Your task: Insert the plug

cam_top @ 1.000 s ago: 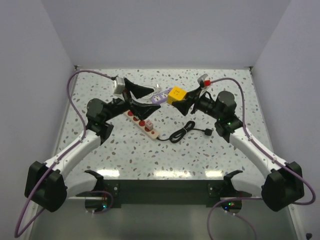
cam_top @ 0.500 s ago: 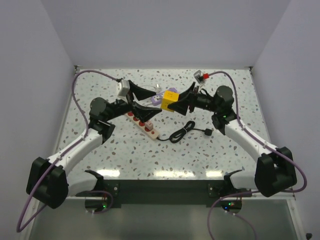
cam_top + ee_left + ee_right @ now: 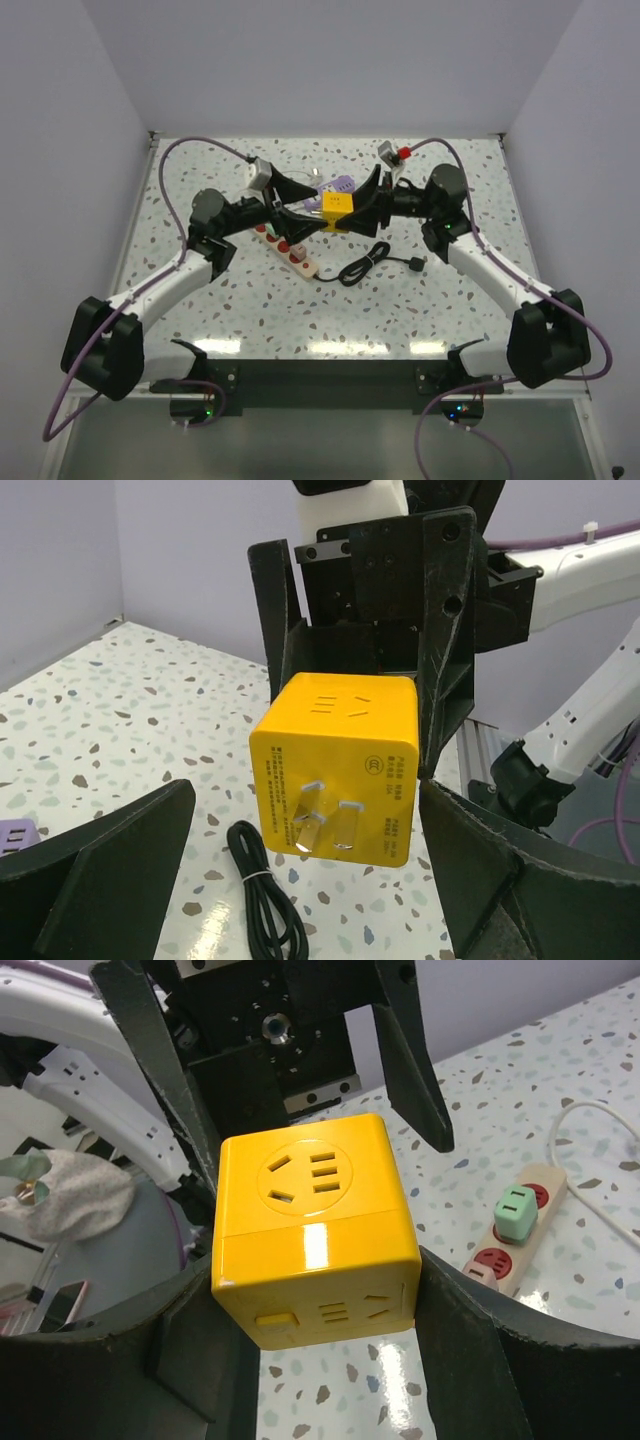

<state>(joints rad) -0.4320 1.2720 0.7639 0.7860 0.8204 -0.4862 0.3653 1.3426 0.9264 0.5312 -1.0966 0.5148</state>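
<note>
Up above the table (image 3: pixel 400 310) | right gripper (image 3: pixel 345 208) is squeezing the yellow plug (image 3: pixel 337 204) | left gripper (image 3: pixel 318 210) is gaping wide right by it | probably passing it over; next is needing a straight, gentle pinch.

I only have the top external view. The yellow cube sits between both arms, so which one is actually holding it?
Observer: The right fingers clamp the yellow cube by two opposite sides. The left fingers stand wide open, clear of it.
Operator: Which way do its prongs face?
Observer: The prongs are on the face turned toward the left wrist camera, away from the right wrist.
Operator: Is anything plugged into the power strip?
Observer: A green adapter sits in the power strip, with a red socket on either side.
</note>
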